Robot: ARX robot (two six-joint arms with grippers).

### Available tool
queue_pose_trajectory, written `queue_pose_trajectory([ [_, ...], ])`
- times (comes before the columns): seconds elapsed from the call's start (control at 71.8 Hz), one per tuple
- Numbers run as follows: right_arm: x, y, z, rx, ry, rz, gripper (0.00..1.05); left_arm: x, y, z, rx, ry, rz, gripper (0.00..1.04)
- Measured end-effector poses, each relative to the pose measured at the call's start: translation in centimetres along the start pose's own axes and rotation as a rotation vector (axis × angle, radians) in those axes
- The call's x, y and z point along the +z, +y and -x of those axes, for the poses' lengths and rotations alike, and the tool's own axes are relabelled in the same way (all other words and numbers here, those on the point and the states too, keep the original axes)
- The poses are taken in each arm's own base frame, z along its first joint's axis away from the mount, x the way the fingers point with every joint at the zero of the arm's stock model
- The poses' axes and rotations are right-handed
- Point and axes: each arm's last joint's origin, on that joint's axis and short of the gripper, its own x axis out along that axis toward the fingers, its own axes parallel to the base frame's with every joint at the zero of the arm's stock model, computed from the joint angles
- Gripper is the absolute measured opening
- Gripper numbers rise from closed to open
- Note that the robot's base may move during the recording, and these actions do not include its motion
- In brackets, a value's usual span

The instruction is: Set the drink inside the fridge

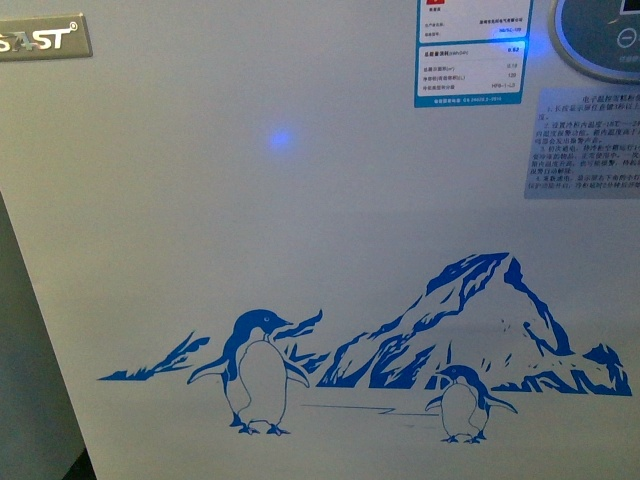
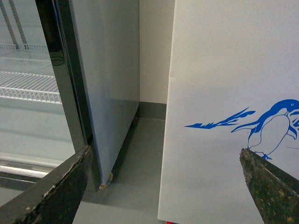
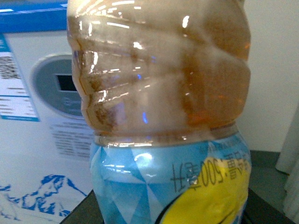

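Fridge fills my front view: flat white front wall, smooth, square to me, standing upright. Its long axis cannot be judged, since the edges run out of frame. Blue mountain print and two penguins sit low on the wall. Up top are the metal brand badge, the energy sticker and the rounded grey control panel.

Left wrist view: tall cabinet stands beside the fridge with a strip of grey floor between them. It has a dark frame, a glass door and white wire shelves.

My left gripper is spread wide with nothing between its worn, dark fingers.

Right wrist view: drink is close up in front of the fridge's control-panel side. It is a clear ribbed plastic bottle holding cloudy amber liquid, with a pale blue and yellow label. Its long axis runs parallel to the fridge wall, so it is upright. The label print reads inverted against the fridge stickers. Cap and base are both out of frame.

My right gripper is clamped on the drink at the label, with dark finger edges showing on either side.
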Motion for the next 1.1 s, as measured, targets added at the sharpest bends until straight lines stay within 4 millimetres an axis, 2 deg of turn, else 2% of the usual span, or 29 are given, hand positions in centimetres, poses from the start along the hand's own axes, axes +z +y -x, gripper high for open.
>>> queue_pose_trajectory([
  [0.223,0.7,3.2,2.3,0.044,-0.078,0.026,0.40,0.0,0.0,0.0,0.000,0.000,0.000,0.97],
  [0.293,0.6,3.6,2.7,0.024,-0.088,0.025,0.40,0.0,0.0,0.0,0.000,0.000,0.000,0.97],
  [0.627,0.2,4.4,4.2,-0.122,-0.128,0.072,0.40,0.0,0.0,0.0,0.000,0.000,0.000,0.97],
  [0.934,0.6,4.9,4.3,-0.224,-0.191,0.071,0.40,0.0,0.0,0.0,0.000,0.000,0.000,0.97],
  [1.101,0.0,5.1,4.4,-0.265,-0.196,0.060,0.40,0.0,0.0,0.0,0.000,0.000,0.000,0.97],
])
